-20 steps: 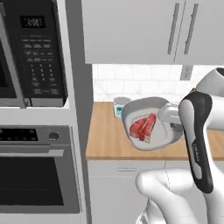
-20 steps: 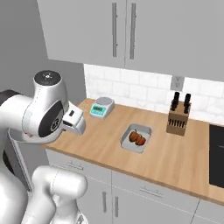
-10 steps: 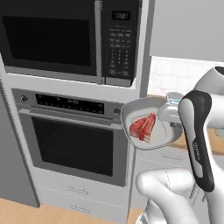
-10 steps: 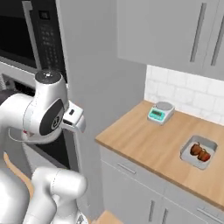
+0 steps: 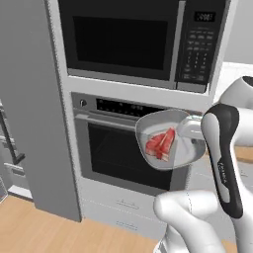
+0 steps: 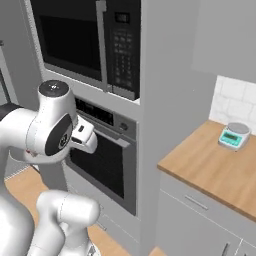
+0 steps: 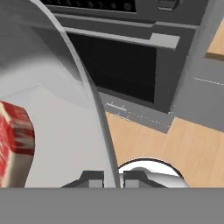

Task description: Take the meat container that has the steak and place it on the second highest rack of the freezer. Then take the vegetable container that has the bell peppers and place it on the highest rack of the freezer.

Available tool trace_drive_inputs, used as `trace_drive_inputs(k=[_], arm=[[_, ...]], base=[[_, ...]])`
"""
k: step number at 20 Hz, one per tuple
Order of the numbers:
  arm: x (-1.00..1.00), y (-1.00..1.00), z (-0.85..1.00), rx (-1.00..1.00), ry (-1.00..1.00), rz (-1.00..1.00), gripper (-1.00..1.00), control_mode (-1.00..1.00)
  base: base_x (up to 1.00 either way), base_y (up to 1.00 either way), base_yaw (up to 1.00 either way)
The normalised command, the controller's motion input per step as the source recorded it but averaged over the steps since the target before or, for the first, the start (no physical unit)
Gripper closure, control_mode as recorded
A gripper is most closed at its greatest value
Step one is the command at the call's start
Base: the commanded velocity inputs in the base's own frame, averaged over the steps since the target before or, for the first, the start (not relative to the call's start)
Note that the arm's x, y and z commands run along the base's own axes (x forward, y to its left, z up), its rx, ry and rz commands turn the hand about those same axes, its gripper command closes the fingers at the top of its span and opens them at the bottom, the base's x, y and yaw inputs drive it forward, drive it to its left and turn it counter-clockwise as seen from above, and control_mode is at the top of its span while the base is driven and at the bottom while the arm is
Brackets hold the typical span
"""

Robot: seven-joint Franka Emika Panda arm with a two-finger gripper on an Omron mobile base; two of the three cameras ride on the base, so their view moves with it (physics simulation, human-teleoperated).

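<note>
My gripper (image 7: 113,178) is shut on the rim of the grey meat container (image 5: 170,141), which hangs in the air in front of the oven door. The red, white-marbled steak (image 5: 160,144) lies inside it. In the hand view the container's wall (image 7: 65,131) takes up the left half, the steak (image 7: 15,135) sits at the left edge, and the rim runs down between my fingertips (image 7: 92,179). A dark bar handle (image 5: 10,136) at the far left edge looks like the freezer's; its racks are hidden. The vegetable container with the bell peppers is out of view.
A built-in oven (image 5: 123,148) with a black window stands straight ahead under a microwave (image 5: 138,42). A tall grey panel (image 5: 34,99) flanks them on the left. The wooden counter (image 6: 210,165) with a small scale (image 6: 232,136) lies to the right. Wooden floor (image 7: 175,140) runs below.
The whole picture has swung from the counter to the oven wall, so the base has moved. The container with the steak stays in the shut gripper, in the same place relative to the arm.
</note>
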Motion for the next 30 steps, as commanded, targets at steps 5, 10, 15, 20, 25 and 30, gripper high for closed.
trace_drive_inputs(k=[5, 10, 15, 20, 25, 30], arm=[[0.0, 0.0, 0.0, 0.0, 0.0, 0.0, 1.0, 1.0], [0.0, 0.0, 0.0, 0.0, 0.0, 0.0, 1.0, 1.0], [0.0, 0.0, 0.0, 0.0, 0.0, 0.0, 1.0, 1.0], [0.0, 0.0, 0.0, 0.0, 0.0, 0.0, 1.0, 1.0], [0.0, 0.0, 0.0, 0.0, 0.0, 0.0, 1.0, 1.0], [0.0, 0.0, 0.0, 0.0, 0.0, 0.0, 1.0, 1.0]], base=[[0.01, 1.0, -0.05], [0.0, 1.0, -0.25], [0.0, 1.0, -0.32], [0.0, 1.0, -0.28], [0.01, 0.99, -0.26], [0.0, 0.87, -0.25]])
